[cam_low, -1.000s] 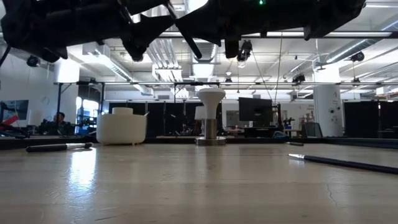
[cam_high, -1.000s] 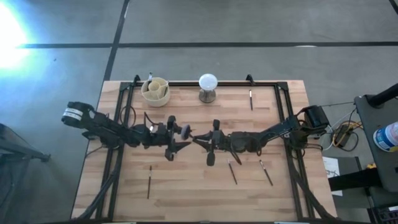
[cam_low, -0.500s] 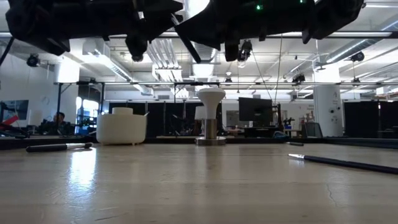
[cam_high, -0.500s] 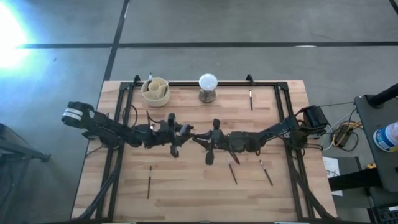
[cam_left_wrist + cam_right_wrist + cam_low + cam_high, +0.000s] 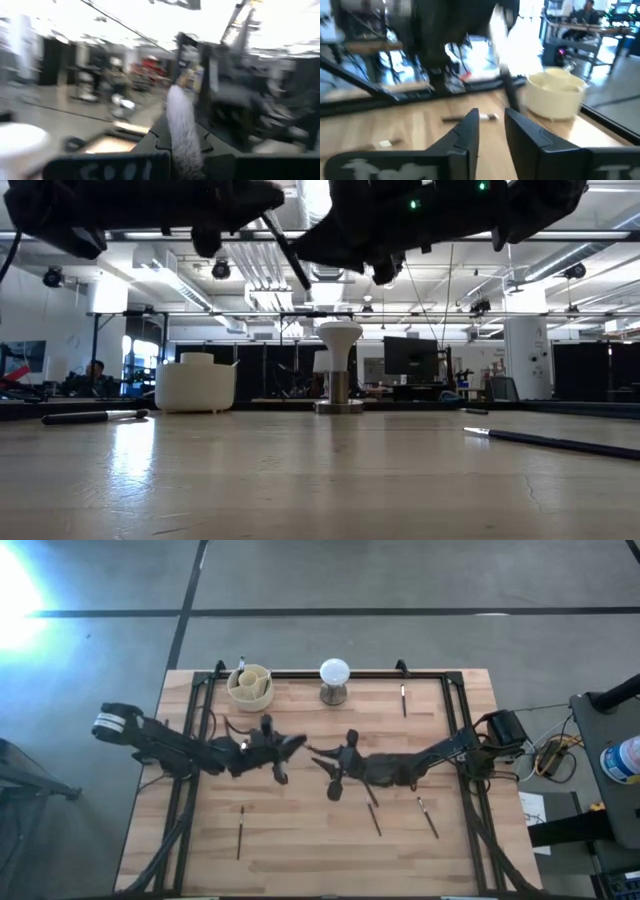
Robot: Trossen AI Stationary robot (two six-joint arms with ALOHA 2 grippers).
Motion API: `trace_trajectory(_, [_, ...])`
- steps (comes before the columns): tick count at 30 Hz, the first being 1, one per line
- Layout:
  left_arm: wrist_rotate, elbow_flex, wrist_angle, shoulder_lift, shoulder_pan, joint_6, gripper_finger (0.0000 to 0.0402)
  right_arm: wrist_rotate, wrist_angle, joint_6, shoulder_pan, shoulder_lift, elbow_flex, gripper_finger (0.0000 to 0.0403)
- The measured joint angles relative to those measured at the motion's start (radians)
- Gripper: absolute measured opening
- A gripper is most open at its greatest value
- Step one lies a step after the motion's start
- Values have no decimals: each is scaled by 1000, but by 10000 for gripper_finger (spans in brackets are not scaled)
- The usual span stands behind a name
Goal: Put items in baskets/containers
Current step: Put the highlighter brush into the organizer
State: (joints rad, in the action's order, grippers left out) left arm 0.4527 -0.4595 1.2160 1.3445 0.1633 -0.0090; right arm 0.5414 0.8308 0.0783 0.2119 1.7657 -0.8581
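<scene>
High view: since a second ago the left gripper (image 5: 292,744), clenched on a fan brush (image 5: 182,132), has shifted a little from the released right gripper (image 5: 318,758) toward the far edge; only the left wrist view shows the bristles.

Left arm: you had it reaching in from frame left, left gripper (image 5: 290,745) near centre, closed around a brush | Right arm: you had it stretched in from frame right, right gripper (image 5: 318,756) at centre, fingers (image 5: 465,131) parted.

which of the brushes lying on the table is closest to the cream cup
The brush on the near side at left, below the left arm. The other loose brushes lie farther off: one near the far right edge, two along the near side.
</scene>
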Motion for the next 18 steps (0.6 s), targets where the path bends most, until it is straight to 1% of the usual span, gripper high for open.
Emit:
trace_trajectory(4, [89,-2,-88,-93,-28,98,8,55,-98,-5,0,-4,0,111])
trace_trajectory(7, [135,-24,-210,-173,-89,122,7,100,-158,0,0,-7,1,111])
trace_trajectory(11, [144,-68,-433,-232,-228,100,7,114,-221,30,0,-7,1,85])
trace_trajectory(15, [144,-119,-570,-235,-408,67,7,116,-254,49,8,-8,1,45])
trace_trajectory(18, [91,-170,-680,-212,-558,35,7,116,-253,39,20,-9,1,17])
